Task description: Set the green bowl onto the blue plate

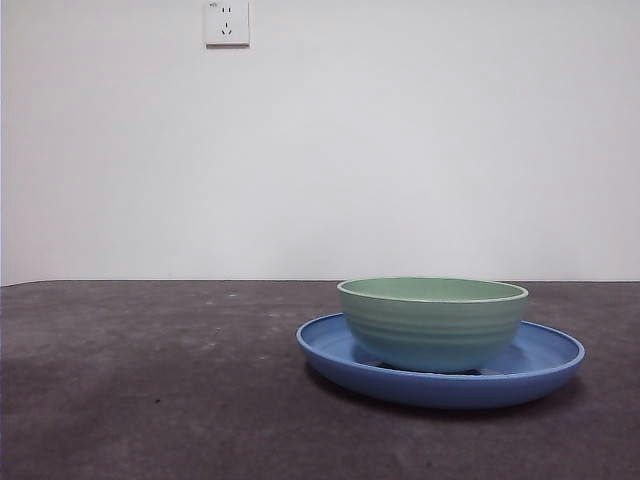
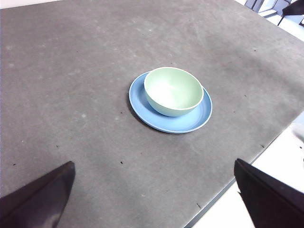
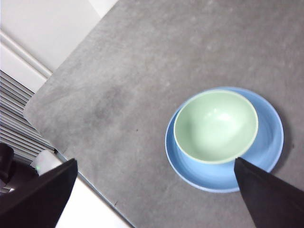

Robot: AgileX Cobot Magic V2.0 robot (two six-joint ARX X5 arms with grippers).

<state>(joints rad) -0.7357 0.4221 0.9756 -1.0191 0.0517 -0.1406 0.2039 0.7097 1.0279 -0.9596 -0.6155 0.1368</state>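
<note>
While both arms hang back high above it, the green bowl (image 1: 433, 322) sits upright inside the blue plate (image 1: 330, 350), resting on the plate's shallow floor. It is a pale mint colour with faint horizontal ridges round its outer wall and a thin, lighter rim; its inside is smooth, glossy and empty. In the front view it is set a little off the plate's middle, so that more bare blue shows on one side than on the other. The plate is wide, low and shiny, a medium blue with a gently raised rim, and clearly broader than the bowl. Both stand on a dark grey, mottled surface (image 1: 150, 380), away from its edges; the right wrist view shows one rounded corner of the surface well apart from them.

The left claw (image 2: 154, 199) is spread wide, its two black jaws far apart and holding nothing, with the bowl (image 2: 173, 91) and plate (image 2: 190, 121) well below it. The right claw (image 3: 154, 194) is likewise wide and empty, hanging over the bowl (image 3: 216, 126) and the plate (image 3: 270, 142). On the white wall behind is a wall socket (image 1: 227, 22).
</note>
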